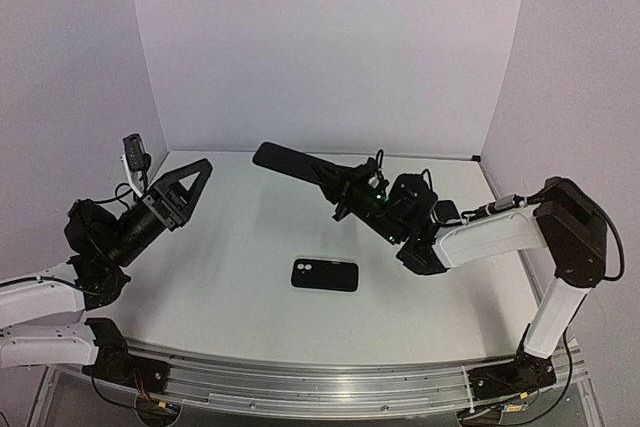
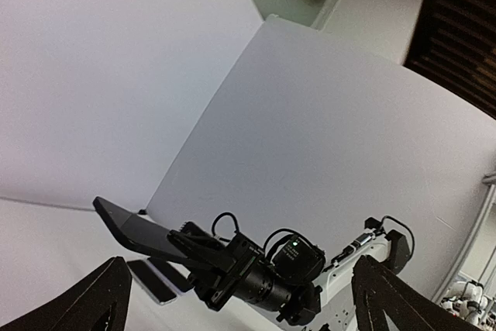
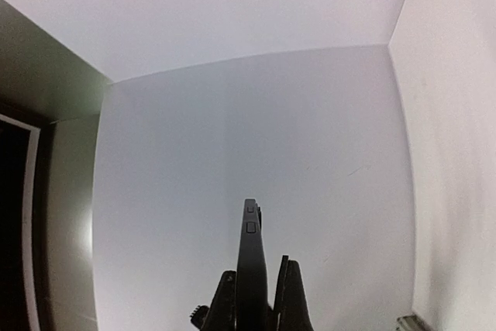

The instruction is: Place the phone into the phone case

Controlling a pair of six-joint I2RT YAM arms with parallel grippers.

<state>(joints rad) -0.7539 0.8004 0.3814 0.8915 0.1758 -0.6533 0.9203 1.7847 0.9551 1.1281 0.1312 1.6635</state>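
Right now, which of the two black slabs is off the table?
The long slab clamped in the right gripper, raised at a slant above the table. The other slab lies flat on it, front centre, untouched.

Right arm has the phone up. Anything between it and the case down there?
Nothing visible. The phone, clamped in the right gripper, hangs above the table; the case lies flat, nearer the arms. The left gripper, jaws open, sits off to the left, outside that path.
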